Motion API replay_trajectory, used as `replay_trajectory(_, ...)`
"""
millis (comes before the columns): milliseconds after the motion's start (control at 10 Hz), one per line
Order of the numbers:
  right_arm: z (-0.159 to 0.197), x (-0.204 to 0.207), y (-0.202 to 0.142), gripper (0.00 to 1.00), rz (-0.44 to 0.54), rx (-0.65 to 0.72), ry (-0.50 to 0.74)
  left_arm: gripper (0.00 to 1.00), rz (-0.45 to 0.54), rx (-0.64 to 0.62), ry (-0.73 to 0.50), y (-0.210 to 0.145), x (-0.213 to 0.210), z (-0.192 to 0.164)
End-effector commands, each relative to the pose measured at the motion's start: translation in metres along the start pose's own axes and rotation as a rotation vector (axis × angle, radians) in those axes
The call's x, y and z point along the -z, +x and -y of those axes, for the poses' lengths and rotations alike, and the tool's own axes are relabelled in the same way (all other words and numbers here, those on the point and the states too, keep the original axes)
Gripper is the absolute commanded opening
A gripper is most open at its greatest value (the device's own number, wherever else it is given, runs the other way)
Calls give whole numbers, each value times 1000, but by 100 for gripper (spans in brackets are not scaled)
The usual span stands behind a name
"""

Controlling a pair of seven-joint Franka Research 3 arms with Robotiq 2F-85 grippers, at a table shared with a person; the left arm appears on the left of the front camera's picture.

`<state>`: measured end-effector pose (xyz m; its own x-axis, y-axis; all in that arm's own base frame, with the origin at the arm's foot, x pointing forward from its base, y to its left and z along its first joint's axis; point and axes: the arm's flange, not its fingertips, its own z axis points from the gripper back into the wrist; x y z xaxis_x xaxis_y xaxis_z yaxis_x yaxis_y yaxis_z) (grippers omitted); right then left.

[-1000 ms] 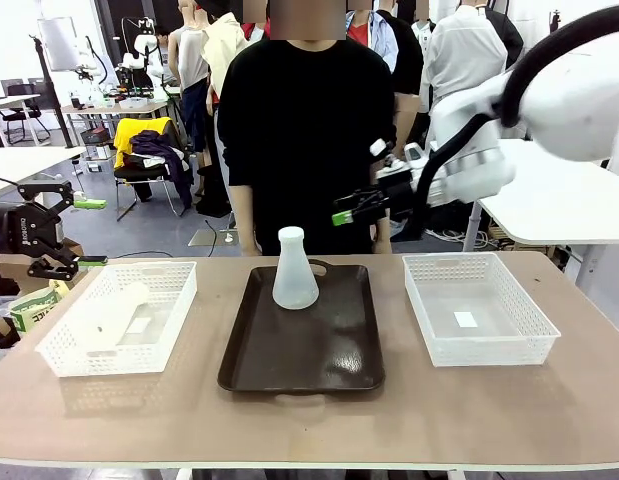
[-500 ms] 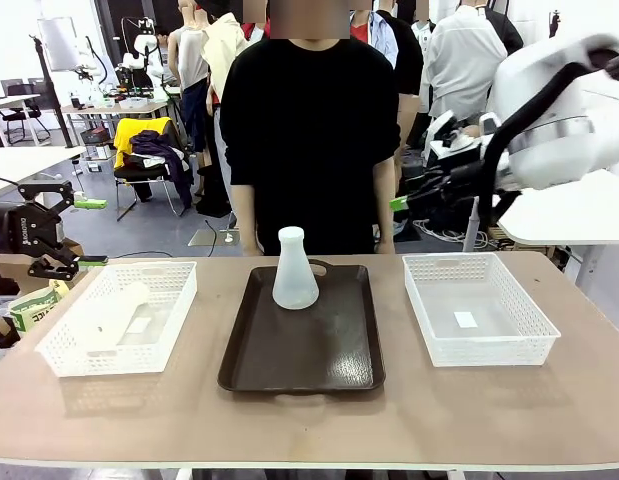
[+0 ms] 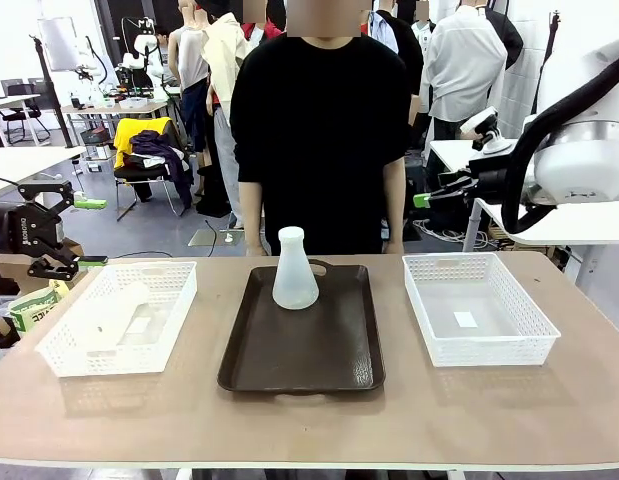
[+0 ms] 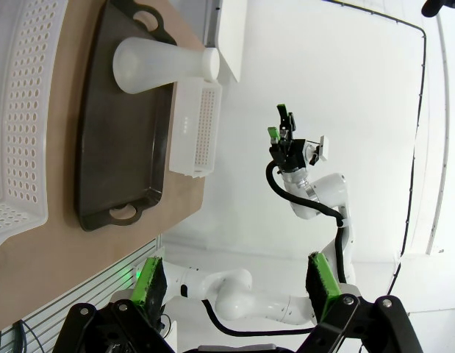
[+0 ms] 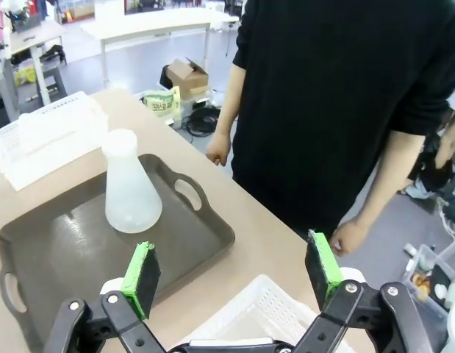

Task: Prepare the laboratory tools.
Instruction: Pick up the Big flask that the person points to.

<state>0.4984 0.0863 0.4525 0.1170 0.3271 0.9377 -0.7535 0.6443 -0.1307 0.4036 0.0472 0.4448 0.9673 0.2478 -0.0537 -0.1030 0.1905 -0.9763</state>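
Grey floor [image 3: 174, 228] — white table [image 3: 19, 160], clothes-draped chair [image 3: 144, 150].

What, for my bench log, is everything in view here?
flasks: 2, frosted white; one upright on the tray, one lying in the left basket
tray: 1, dark brown, middle of the table
baskets: 2, white lattice; left of the tray, right of the tray
table: 1, tan
person: 1, black top, far side
left gripper: open, off the table's left edge
right gripper: open, raised over the far right
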Motion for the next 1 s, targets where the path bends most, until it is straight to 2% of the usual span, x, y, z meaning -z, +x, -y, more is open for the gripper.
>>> replay_trajectory(0, -5, 10, -15, 100, 61, -17, 15, 100, -4, -10, -11, -1, -2, 2)
replay_trajectory(100, 0, 0, 0, 100, 0, 0, 0, 100, -4, -10, -11, -1, -2, 2)
replay_trajectory(900, 0, 0, 0, 100, 0, 0, 0, 100, -4, -10, -11, -1, -2, 2)
